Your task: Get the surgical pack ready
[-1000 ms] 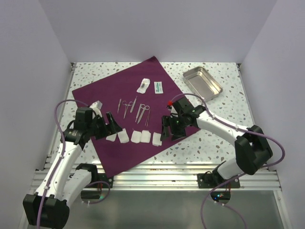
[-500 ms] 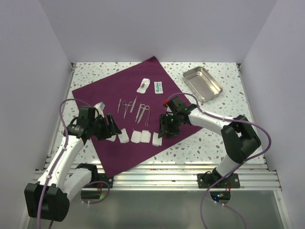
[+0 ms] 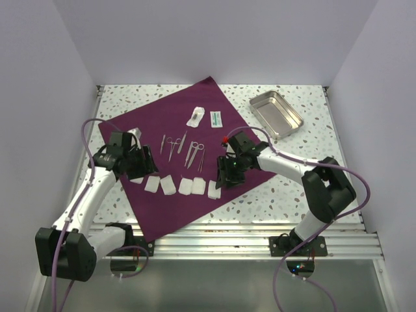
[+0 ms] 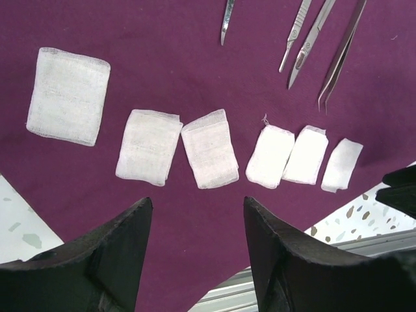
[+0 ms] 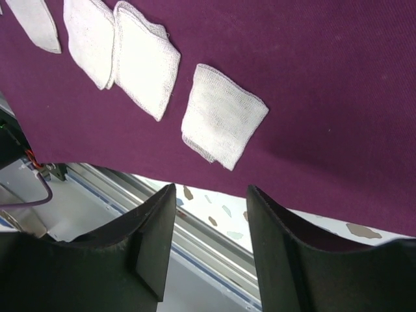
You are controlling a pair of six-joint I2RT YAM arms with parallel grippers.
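Top external view: the purple cloth (image 3: 162, 123) lies spread flat on the speckled table (image 3: 286, 175), turned like a diamond, with its far corner at the back edge of the table and its near corner reaching the front edge. A steel tray (image 3: 276, 115) stands on the bare table to the right of the cloth, apart from it. On the cloth lie two small packets (image 3: 195, 117) towards the back, a group of metal instruments (image 3: 195, 153) in the middle, and a row of white gauze pads (image 3: 186, 186) along the near side.

The left gripper (image 3: 133, 168) is over the left part of the cloth, beside the left end of the gauze row. From the left wrist, its fingers (image 4: 123, 240) stand spread with purple cloth and a bit of the table's metal front rail showing between them; nothing is pinched. Six gauze pads show ahead of it there, the leftmost one larger and set apart from the others.

The right gripper (image 3: 227, 179) is at the right-hand edge of the cloth, just beside the rightmost gauze pad (image 3: 215, 188). From the right wrist, its fingers (image 5: 153, 240) are also spread, the cloth's edge runs across the gap between them, and whether they touch the cloth cannot be told
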